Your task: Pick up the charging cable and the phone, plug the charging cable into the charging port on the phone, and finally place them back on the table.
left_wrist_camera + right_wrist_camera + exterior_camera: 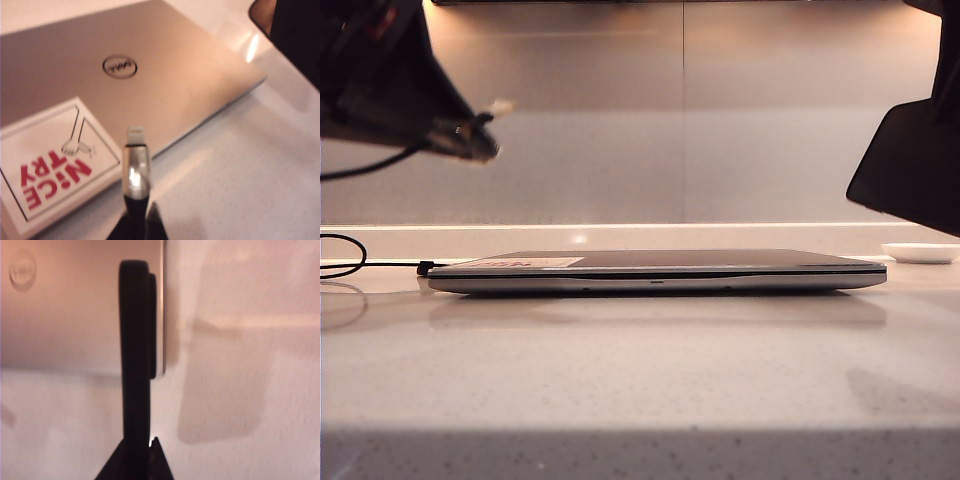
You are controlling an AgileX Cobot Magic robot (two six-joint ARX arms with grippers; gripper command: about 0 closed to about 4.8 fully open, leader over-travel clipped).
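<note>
My left gripper (139, 214) is shut on the charging cable (136, 167) just behind its silver plug, whose pale tip sticks out past the fingers. In the exterior view the left gripper (455, 130) hangs high at the left with the charging cable's plug (496, 107) pointing right and its black cord trailing off to the left. My right gripper (140, 446) is shut on the phone (137, 340), a thin black slab seen edge-on. The exterior view shows the phone (910, 170) held high at the right, with the right gripper (948, 80) largely cut off by the frame edge. Both hang above the table (640, 370).
A closed silver laptop (660, 272) with a red-lettered sticker (50, 160) lies in the middle of the table below both grippers. Another black cable (342, 262) with a black plug runs to the laptop's left end. A small white dish (920, 252) sits at the back right.
</note>
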